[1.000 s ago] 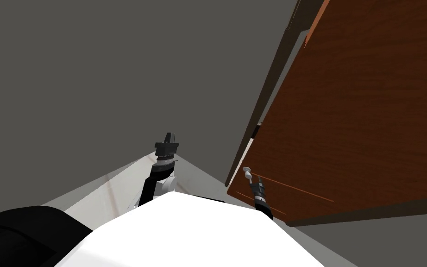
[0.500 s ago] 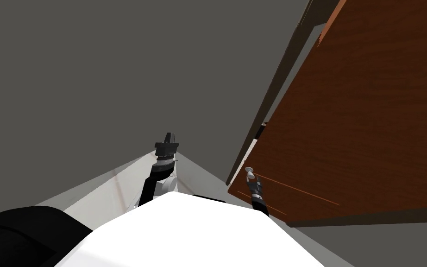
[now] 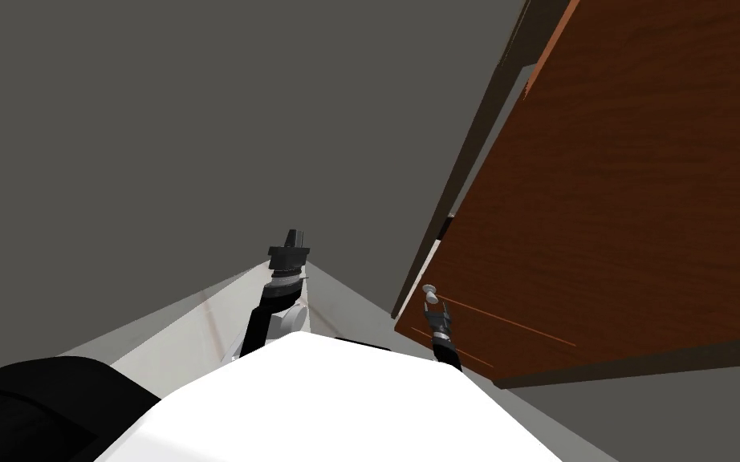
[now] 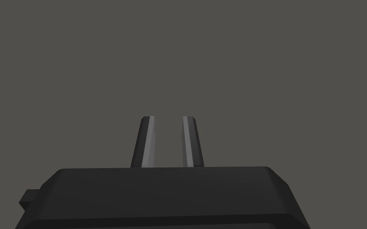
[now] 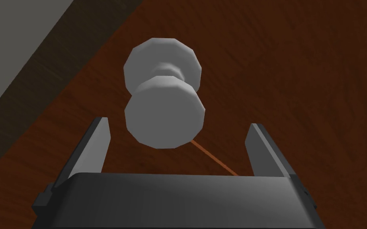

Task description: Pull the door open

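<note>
The right gripper (image 5: 178, 123) is pointing at the face of the door (image 5: 298, 59), with its two thin grey fingers (image 5: 95, 147) spread wide and gripping nothing. The door knob (image 5: 164, 117) is standing between the fingers, nearer to one than to the other, and neither finger is touching it. The knob is light grey, round and faceted. A short narrow neck is joining it to a round plate (image 5: 162, 65) of the same colour that is lying flat against the door.

The door is showing a dark reddish-brown wood grain. A thin orange line (image 5: 214, 161) is running across the panel from under the knob. In the head view the knob (image 3: 430, 292) is sitting near the free edge of the door, with the right gripper (image 3: 438, 314) just beside it. A narrow gap is showing between that edge and the dark brown door frame (image 3: 473, 136), so the door is standing slightly off the frame. A plain grey wall (image 3: 160, 120) is lying beyond the frame.

The left gripper (image 4: 168, 118) is pointing at the grey wall, well apart from the door. Its fingers are drawn close together with only a narrow gap between them, and they are holding nothing.
</note>
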{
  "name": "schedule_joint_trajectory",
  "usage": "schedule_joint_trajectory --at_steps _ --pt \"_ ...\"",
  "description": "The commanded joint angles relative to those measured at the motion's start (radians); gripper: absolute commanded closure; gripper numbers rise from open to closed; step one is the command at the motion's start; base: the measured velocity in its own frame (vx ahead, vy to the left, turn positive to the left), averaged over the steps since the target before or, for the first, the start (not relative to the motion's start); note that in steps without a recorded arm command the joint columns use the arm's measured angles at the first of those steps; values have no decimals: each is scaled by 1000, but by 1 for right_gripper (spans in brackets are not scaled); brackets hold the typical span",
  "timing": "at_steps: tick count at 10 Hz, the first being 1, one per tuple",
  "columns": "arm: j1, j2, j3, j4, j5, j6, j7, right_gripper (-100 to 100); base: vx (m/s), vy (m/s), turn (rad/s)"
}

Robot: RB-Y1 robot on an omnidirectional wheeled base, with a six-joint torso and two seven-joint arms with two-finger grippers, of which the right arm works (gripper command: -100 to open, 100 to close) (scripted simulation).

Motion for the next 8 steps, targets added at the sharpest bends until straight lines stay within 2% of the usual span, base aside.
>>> schedule_joint_trajectory --at_steps 1,4,5,7,8 --pt "-4 3 12 -6 -22 8 -50 -100 -44 -5 11" --pt "-12 10 34 -15 -60 20 -128 -100 -59 -14 13" --pt "-12 10 34 -15 -60 20 -136 -100 -45 -5 6" --pt "-21 16 54 -23 -97 32 -202 -100 -67 -12 13" --pt "-21 16 54 -23 -97 32 -219 -100 -61 -12 7"
